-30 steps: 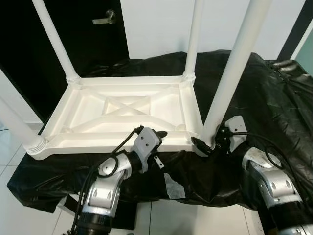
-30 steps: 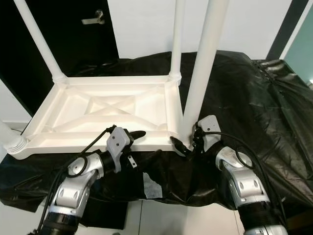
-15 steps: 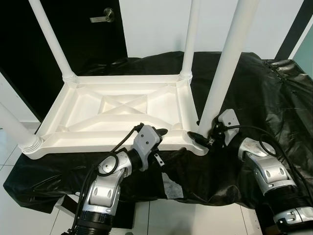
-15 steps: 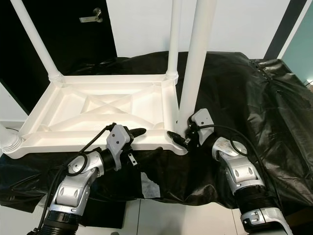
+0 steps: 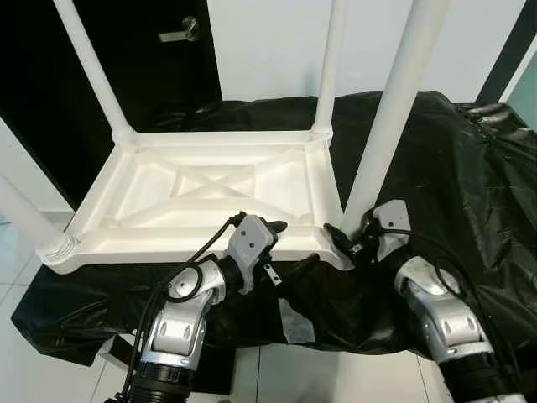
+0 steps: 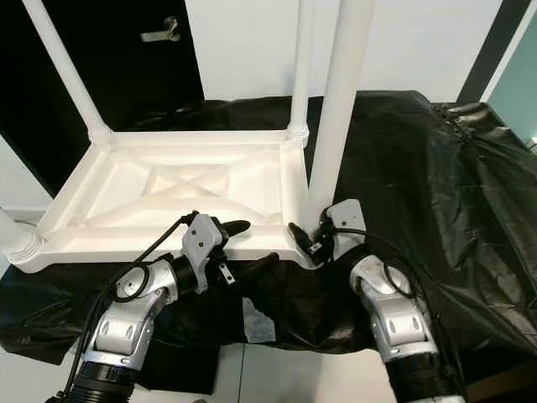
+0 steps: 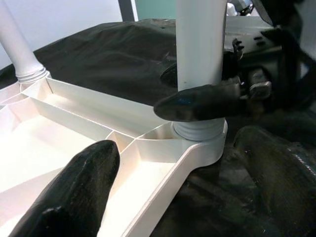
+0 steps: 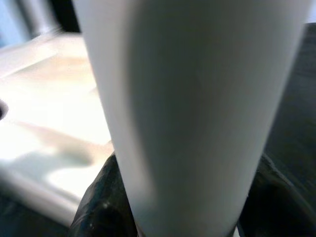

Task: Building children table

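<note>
The white plastic children's table [image 5: 210, 197] lies upside down on a surface draped in black plastic sheeting [image 5: 453, 159], its ribbed underside facing up and four white legs standing up out of the corner sockets. Its near edge runs close to the front edge of the surface, and the near left corner overhangs the sheeting above the tiled floor [image 5: 17, 277].

The right claw [image 5: 346, 244] is at the near right leg [image 5: 386, 126], just above the socket; in the right wrist view the leg sits between two black fingers [image 8: 101, 202], one on each side, so the claw is closed around it. The left claw [image 5: 270, 228] hovers over the near rim, left of that leg. In the left wrist view its fingers [image 7: 74, 192] stand well apart with nothing between them, one above the rim's ribs, the other over the black sheeting to the right of the leg's base.

To the right of the table the sheeting lies bare and wrinkled. Behind the table are a dark door with a lever handle [image 5: 178, 34] and a white wall [image 5: 268, 50]. All four legs are cut off by the top or side of the head views, and the near left one [image 5: 60, 248] shows only its lower stretch above the ribbed collar.
</note>
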